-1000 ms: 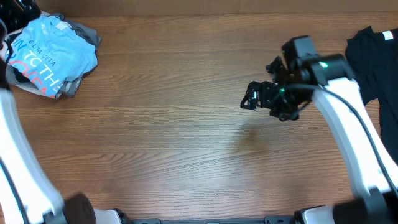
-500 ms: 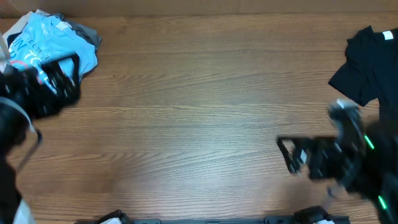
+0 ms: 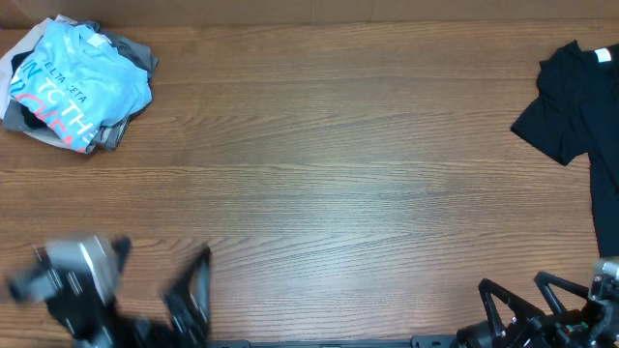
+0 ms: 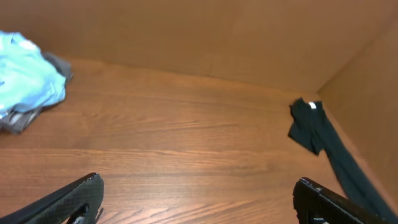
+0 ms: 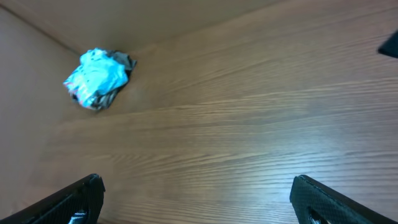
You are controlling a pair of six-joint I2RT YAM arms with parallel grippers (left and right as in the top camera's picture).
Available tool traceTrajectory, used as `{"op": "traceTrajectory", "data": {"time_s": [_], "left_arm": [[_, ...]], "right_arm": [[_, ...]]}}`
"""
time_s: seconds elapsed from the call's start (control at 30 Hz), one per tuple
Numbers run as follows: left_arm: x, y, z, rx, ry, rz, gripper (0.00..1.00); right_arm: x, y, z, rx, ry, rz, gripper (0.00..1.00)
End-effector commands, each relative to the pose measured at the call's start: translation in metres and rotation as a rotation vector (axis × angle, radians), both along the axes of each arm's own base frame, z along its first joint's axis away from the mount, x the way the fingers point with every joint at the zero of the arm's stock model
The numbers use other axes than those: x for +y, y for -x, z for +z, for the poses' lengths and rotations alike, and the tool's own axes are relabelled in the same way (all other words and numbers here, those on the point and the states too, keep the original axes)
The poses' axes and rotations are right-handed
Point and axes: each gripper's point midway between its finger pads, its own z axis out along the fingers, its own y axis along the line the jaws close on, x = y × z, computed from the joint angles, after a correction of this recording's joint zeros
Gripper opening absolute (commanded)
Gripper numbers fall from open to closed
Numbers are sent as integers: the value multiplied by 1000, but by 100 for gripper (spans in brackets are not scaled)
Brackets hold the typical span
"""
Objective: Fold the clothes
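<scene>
Matt wood table [image 3: 338, 193]; soft cloth tees [image 3: 73, 85].

Seemingly a robotics lab test cell rather than a home or shop: a wood-grain bench [image 3: 319, 184] boxed in by plain brown boards [image 4: 205, 31] along its far edge and at both ends. At the near edge of the bench, two machine arms, the left arm [image 3: 82, 285] blurred, the right arm [image 3: 571, 314] black and angular. For props on the bench, a heap of T-shirts [image 3: 73, 87] at its far-left corner and a black garment [image 3: 571, 106] at its far-right end
</scene>
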Motion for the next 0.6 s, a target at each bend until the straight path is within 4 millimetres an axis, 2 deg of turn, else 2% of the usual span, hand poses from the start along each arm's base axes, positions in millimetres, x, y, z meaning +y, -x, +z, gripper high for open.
{"op": "traceTrajectory", "data": {"time_s": [0.0, 0.07, 0.17, 0.27, 0.37, 0.43, 0.57], "left_arm": [[-22, 36, -9, -105, -80, -53, 100], [-30, 53, -13, -163, -109, -51, 100], [-36, 68, -18, -210, -137, -40, 100], [-35, 72, -20, -216, -146, -27, 100], [-34, 69, -25, -177, -95, -49, 100], [-37, 70, -30, -152, -59, -110, 100], [-49, 86, -45, -127, -74, -355, 100]], "right_arm": [[-11, -4, 6, -31, 10, -64, 100], [-15, -10, 8, -53, 22, -95, 100], [-20, -21, 10, -76, 35, -131, 100], [-18, -30, 6, -77, 36, -134, 100], [-16, -38, -7, -44, 49, -136, 100], [-16, -39, -12, -29, 54, -136, 100], [-17, -41, -8, -43, 39, -151, 100]]}}
